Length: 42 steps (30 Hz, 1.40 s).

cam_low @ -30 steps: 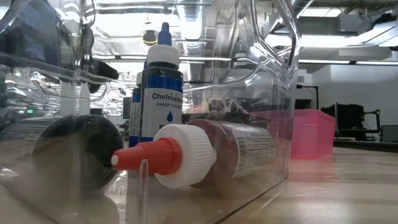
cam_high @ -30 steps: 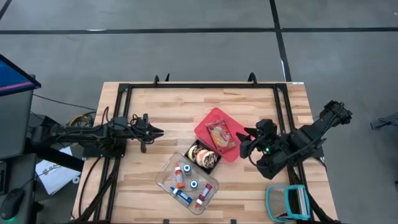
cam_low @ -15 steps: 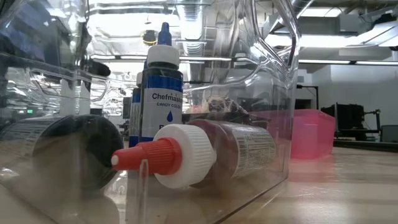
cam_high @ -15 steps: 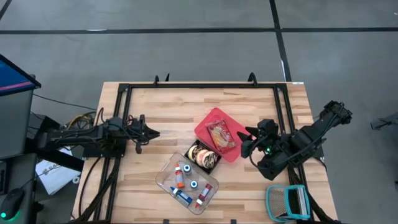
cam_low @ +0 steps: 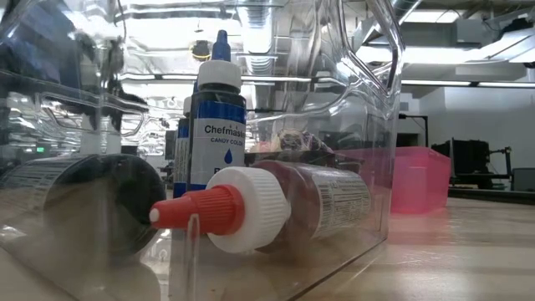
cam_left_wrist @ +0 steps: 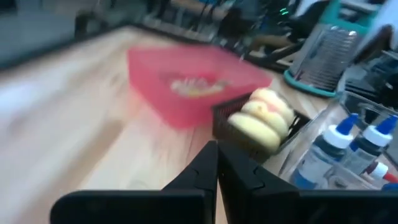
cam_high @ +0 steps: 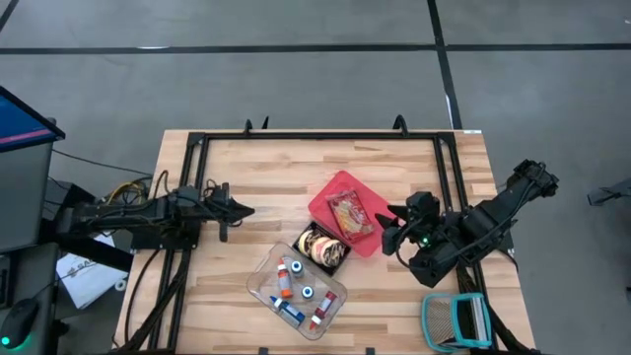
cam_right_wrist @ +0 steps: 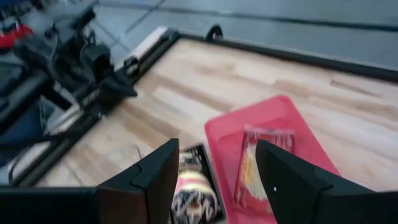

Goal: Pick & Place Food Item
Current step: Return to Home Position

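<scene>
Pulled back a little toward the table's left side over the last second: left fingers (cam_high: 240,209), pressed together on nothing, pointing across the bare wood of the table (cam_high: 266,163) toward the bins, likely with work still to come. Next along, near the front edge, transparent bin (cam_high: 260,283) loaded with food coloring bottles (cam_high: 285,279); close up through its clear wall in the low view, blue-labelled bottle (cam_low: 216,125) standing upright and red-tipped bottle (cam_low: 219,209) on its side. Just beside that bin's far corner, black tray (cam_high: 323,247) of round baked goods. Beyond it, pink bin (cam_high: 335,187) with the popcorn bag (cam_high: 351,214) lying flat inside, likely what the right fingers reach for next. Just right of the pink bin, right fingers (cam_high: 393,225) half open and gripping nothing, about where they were a second ago, clear of the rim. Near the front right corner, teal holder (cam_high: 454,320), well apart from the bins.
</scene>
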Tool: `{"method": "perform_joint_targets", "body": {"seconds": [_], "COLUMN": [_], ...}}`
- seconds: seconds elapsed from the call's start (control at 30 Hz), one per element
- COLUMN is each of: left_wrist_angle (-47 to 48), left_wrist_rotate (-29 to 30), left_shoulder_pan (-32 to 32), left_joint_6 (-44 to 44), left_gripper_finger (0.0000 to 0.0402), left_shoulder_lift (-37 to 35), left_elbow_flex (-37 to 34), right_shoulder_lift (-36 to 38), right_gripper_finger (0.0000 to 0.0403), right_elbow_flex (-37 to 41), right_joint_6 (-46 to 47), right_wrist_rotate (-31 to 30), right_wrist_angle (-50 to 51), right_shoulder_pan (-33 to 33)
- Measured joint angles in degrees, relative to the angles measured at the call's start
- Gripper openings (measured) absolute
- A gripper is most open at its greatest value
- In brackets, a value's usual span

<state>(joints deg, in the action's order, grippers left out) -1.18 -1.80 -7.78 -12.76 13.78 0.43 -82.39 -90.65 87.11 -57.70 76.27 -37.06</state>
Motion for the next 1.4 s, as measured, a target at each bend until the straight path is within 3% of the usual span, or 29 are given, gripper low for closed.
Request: {"method": "perform_joint_targets", "body": {"seconds": [0.13,0.23,0.33,0.47,0.57,0.67,0.8,0.97,1.17,1.4], "left_wrist_angle": [0.0,-1.2,-3.6,-4.6,-4.8,-5.0,-5.2,-5.2,-5.4,-6.3], "left_wrist_rotate": [1.5,1.4,1.4,1.4,1.4,1.5,1.5,1.5,1.6,1.6], "left_shoulder_pan": [0.0,0.0,0.0,0.0,0.0,0.0,0.0,0.0,0.0,0.0], "left_joint_6": [-11.4,-13.7,-13.0,-12.9,-13.0,-13.0,-13.0,-13.0,-13.0,-13.0], "left_gripper_finger": [0.0007,0.0008,0.0008,0.0008,0.0008,0.0008,0.0008,0.0008,0.0008,0.0008], "left_shoulder_lift": [5.7,9.6,12.7,15.3,16.4,16.7,16.7,16.7,16.7,16.7], "left_elbow_flex": [0.0,-0.1,-0.1,-0.1,-0.1,-0.1,-0.1,-0.1,-0.1,-0.1], "right_shoulder_lift": [-0.2,-1.2,-2.4,-3.4,-2.6,-2.1,-1.9,2.6,19.1,35.4], "right_gripper_finger": [0.0205,0.0205,0.0205,0.0205,0.0204,0.0197,0.0183,0.0166,0.0149,0.0136], "right_elbow_flex": [0.0,0.0,0.0,0.4,4.6,9.5,13.4,20.8,44.0,66.0], "right_joint_6": [-3.9,-10.3,-21.1,-42.7,-60.3,-71.7,-79.0,-84.6,-85.5,-82.8], "right_wrist_rotate": [5.0,8.2,12.3,19.2,29.2,42.1,58.8,69.3,66.8,63.4], "right_wrist_angle": [-0.6,-3.1,-9.1,-22.4,-40.0,-53.2,-59.6,-67.9,-86.1,-95.0], "right_shoulder_pan": [1.8,4.2,7.9,14.6,21.6,27.6,32.2,32.2,31.8,31.9]}}
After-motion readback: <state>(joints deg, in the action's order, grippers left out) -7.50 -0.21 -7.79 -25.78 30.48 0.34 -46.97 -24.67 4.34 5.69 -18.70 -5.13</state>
